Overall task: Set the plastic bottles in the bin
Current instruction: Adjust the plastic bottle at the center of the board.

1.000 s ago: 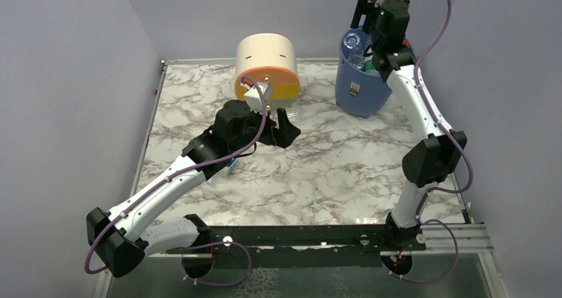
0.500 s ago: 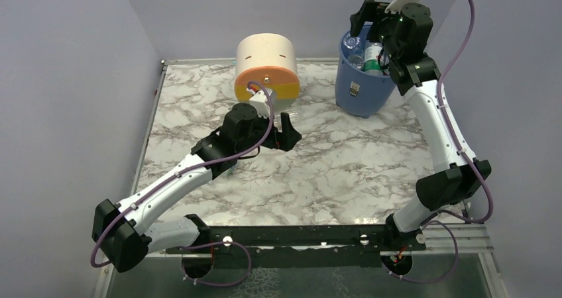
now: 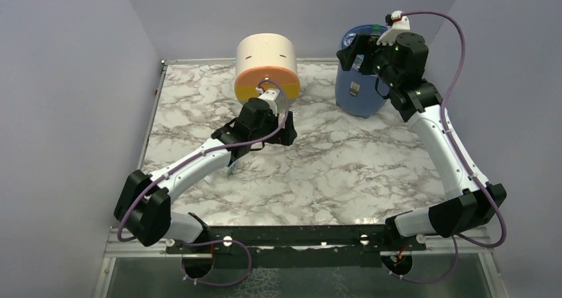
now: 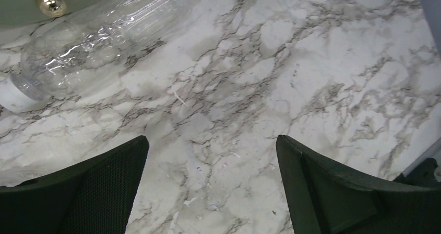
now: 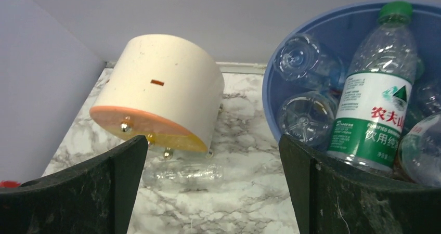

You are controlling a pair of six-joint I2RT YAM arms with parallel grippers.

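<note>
A clear plastic bottle [image 4: 99, 41] with a white cap lies on the marble, close against the front of the cream-and-orange drawer unit. My left gripper [image 4: 210, 140] hovers just short of it, open and empty, low over the table [image 3: 286, 129]. The same bottle [image 5: 182, 174] shows in the right wrist view. The blue bin [image 3: 361, 89] stands at the back right and holds several bottles, among them a green-capped, green-labelled one [image 5: 377, 114] standing upright. My right gripper [image 5: 212, 140] is open and empty at the bin's left rim [image 3: 351, 51].
The cream-and-orange round drawer unit [image 3: 266, 69] stands at the back centre, its brass knobs [image 4: 50, 1] just above the lying bottle. Grey walls close in the table on the left, back and right. Marble tabletop [image 3: 344, 165] spreads between the two arms.
My right gripper opened over the bin, then moved to its left rim with nothing in it. My left arm stretched forward towards the drawer unit and the bottle.
</note>
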